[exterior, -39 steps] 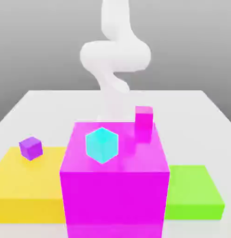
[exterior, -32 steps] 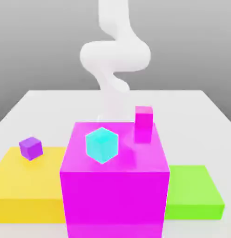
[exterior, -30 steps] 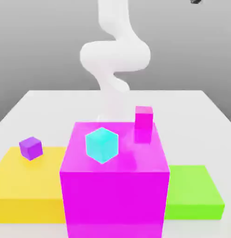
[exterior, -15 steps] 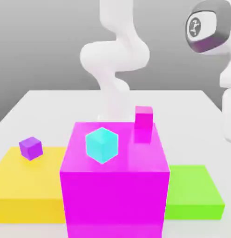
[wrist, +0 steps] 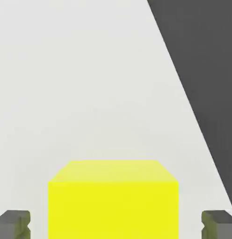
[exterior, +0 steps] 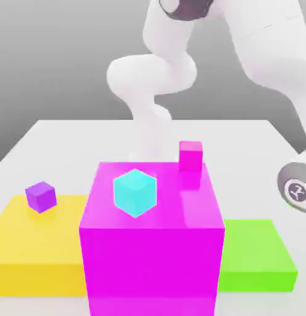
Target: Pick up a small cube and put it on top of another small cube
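- The gripper [wrist: 116, 225] was unclenched, its fingers on opposite sides of the yellow cube [wrist: 113, 210], a gap showing beside each.
- The cube sat on the white table [wrist: 90, 93], near its edge; it looked stiff, probably light, best pinched mid-height across opposite flat faces.
- The arm [exterior: 260, 43] reached down at the exterior view's right.

The cyan cube [exterior: 135, 193] sits on the large magenta block [exterior: 152, 265], between the flat yellow block [exterior: 41, 237] and flat green block [exterior: 257, 250].
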Controlling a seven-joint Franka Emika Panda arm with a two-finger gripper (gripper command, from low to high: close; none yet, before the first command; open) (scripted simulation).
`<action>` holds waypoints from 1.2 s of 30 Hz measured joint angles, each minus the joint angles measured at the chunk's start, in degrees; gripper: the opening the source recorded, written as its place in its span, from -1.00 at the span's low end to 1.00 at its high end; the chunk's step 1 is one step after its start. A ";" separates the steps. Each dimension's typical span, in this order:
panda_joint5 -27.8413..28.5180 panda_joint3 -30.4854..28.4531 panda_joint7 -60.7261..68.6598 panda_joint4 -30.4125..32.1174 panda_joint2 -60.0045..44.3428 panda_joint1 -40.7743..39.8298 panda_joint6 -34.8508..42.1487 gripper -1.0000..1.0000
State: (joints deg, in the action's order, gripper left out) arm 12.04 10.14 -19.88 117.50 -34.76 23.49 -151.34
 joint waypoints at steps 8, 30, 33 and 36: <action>-2.16 1.50 1.42 1.63 6.53 -1.14 4.92 -1.00; -13.03 -2.78 -6.03 23.34 52.69 -9.37 28.41 -1.00; -13.76 -3.54 -7.57 26.32 58.93 -10.41 31.67 -1.00; -14.39 -4.25 -9.18 29.30 65.15 -11.49 34.91 -1.00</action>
State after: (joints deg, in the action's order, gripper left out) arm -2.35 5.89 -29.06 146.80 30.39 11.99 -116.44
